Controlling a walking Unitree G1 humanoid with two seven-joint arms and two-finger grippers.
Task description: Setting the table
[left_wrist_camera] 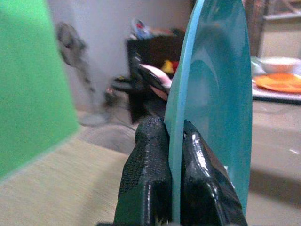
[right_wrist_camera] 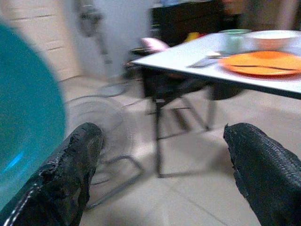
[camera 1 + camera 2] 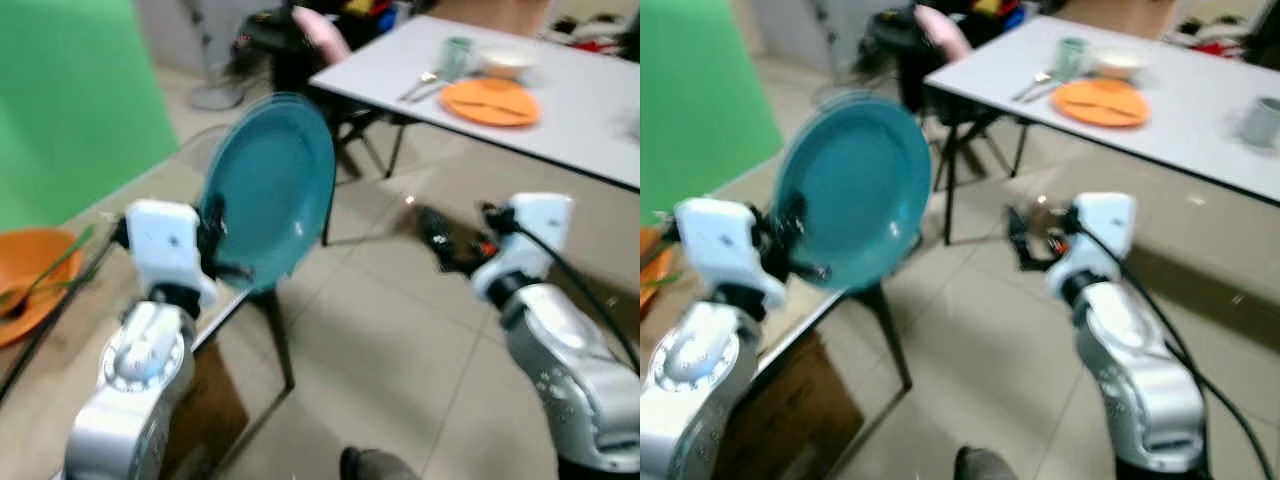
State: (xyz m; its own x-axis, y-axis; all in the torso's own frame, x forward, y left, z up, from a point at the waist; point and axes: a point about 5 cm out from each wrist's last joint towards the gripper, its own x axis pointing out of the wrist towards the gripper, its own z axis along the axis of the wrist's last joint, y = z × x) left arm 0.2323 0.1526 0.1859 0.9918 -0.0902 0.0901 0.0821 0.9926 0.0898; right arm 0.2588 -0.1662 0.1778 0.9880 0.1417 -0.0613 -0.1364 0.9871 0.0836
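A glossy, round teal plate [image 3: 268, 190] is held upright on edge above the tiled floor, its rim pinched between the textured black fingers [image 1: 146, 179] of the left gripper [image 1: 173, 176]. The right gripper [image 2: 164, 174] is raised beside it, fingers spread apart and empty. Farther off, a flat orange plate [image 3: 490, 101], a pale bowl [image 3: 505, 60] and a greenish cup [image 3: 456, 55] are seen near the corner of a white worktop [image 3: 580, 110].

Green screen [image 3: 70, 100], floor fan [image 2: 89, 28] (blurred), black chair [image 3: 300, 50], tiled floor [image 3: 390, 330]

Open tiled floor [image 3: 400, 330] ahead — black chair [image 3: 340, 110] stands beside the white table [image 3: 580, 110]
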